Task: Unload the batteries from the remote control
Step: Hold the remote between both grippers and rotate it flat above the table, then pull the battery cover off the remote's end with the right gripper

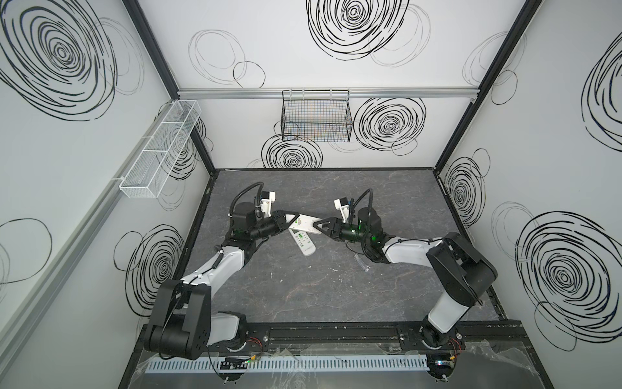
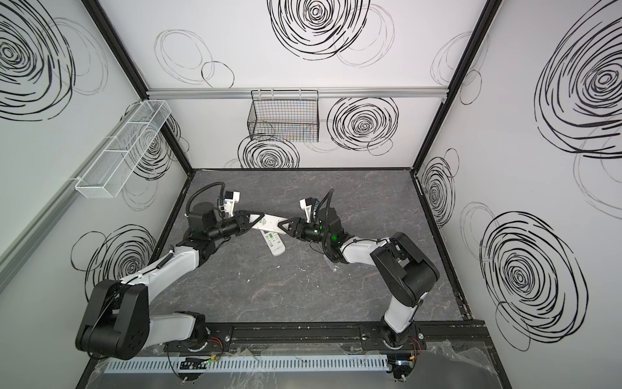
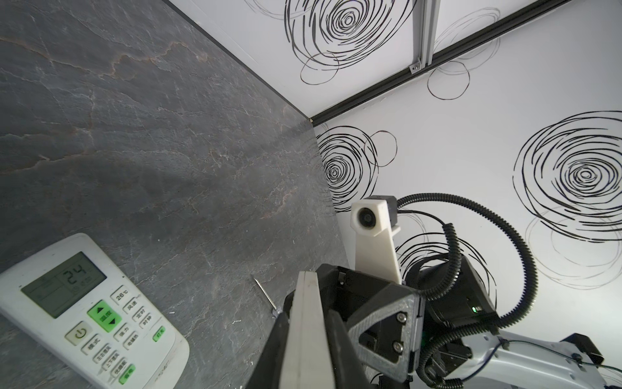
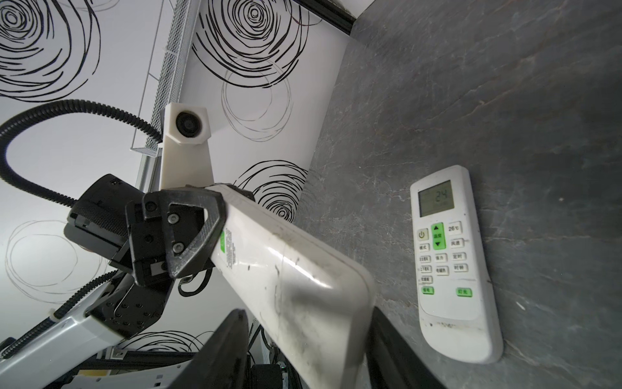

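Held remote, centre frame: left jaws clamp its far end, right jaws straddle the near end, grip unclear; best close squarely, keeping its back reachable.
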Controlling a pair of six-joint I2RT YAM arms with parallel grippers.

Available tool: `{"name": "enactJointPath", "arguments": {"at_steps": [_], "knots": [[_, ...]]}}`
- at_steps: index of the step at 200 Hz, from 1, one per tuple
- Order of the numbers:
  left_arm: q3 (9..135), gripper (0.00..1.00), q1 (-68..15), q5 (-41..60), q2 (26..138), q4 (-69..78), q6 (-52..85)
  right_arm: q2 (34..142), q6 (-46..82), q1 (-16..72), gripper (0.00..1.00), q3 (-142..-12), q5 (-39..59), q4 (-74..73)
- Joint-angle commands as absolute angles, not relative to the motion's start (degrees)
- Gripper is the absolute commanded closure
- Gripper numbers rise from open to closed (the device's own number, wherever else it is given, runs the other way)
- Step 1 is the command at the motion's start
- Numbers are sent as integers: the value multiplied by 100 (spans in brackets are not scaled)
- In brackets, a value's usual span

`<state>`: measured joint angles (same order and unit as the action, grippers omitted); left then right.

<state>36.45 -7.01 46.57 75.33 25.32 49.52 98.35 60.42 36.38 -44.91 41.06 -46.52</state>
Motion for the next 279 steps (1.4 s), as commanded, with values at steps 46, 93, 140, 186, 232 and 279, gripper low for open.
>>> {"name": "enactJointPath", "arguments": {"at_steps": [46, 93, 140, 186, 232, 279], "knots": [[3824, 100, -690, 4761, 7495, 2906, 4934, 10051, 6174, 3622, 56, -4726, 4141, -4683], [3773, 100, -643, 4830, 7493, 3086, 5105, 10079, 6328, 3504, 65, -4545, 4087, -4869], [3749, 100, -624, 4839, 7524, 3199, 5170, 9989, 6231, 3448, 70, -4421, 4065, -4836], [3744, 100, -582, 4818, 7521, 3156, 5115, 9787, 6183, 3334, 67, -4307, 4170, -4856], [3744, 100, -554, 4790, 7505, 3119, 5104, 9631, 6179, 3287, 75, -4140, 4186, -4989], [3727, 100, -547, 4799, 7467, 3095, 5079, 9530, 6214, 3209, 77, -4009, 4223, -5103]]}}
